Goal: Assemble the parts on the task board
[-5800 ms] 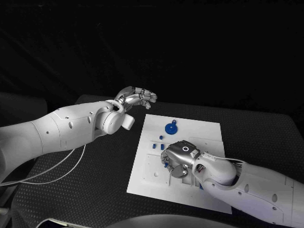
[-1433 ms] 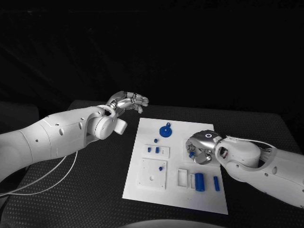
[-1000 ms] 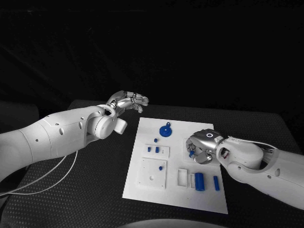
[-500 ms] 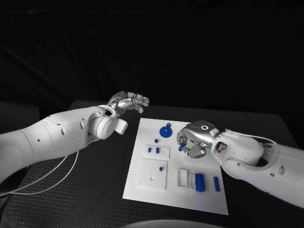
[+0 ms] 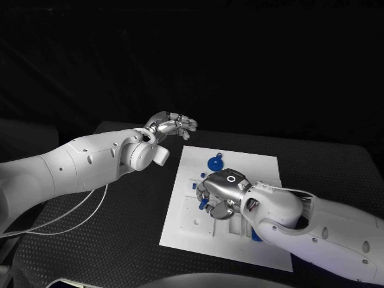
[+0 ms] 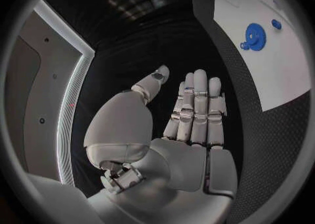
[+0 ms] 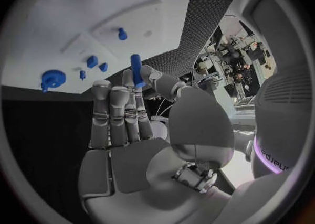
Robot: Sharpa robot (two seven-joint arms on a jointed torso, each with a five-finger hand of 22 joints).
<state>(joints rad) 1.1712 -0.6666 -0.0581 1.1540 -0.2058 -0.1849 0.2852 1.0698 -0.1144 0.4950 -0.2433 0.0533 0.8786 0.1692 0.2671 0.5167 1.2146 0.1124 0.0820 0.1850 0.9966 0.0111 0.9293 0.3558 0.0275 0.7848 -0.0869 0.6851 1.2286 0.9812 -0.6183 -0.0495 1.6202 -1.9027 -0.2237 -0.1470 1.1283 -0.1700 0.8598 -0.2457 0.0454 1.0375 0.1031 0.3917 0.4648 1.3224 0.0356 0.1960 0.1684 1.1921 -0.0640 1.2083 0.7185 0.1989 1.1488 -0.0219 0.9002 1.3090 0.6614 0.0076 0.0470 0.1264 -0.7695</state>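
Left hand (image 5: 170, 126) hovers off the task board (image 5: 244, 165) far-left corner, fingers apart, holding nothing. Right hand (image 5: 219, 195) sits over board middle, pinching a blue peg (image 7: 136, 69) at fingertips, long axis pointing toward the board sockets directly beneath; right hand nearer.

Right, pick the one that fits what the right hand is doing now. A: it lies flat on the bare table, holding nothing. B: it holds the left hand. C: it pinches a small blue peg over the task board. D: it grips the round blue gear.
C: in the right wrist view the right hand pinches a small blue peg at its fingertips, over the white task board; the round blue gear lies apart on the board.
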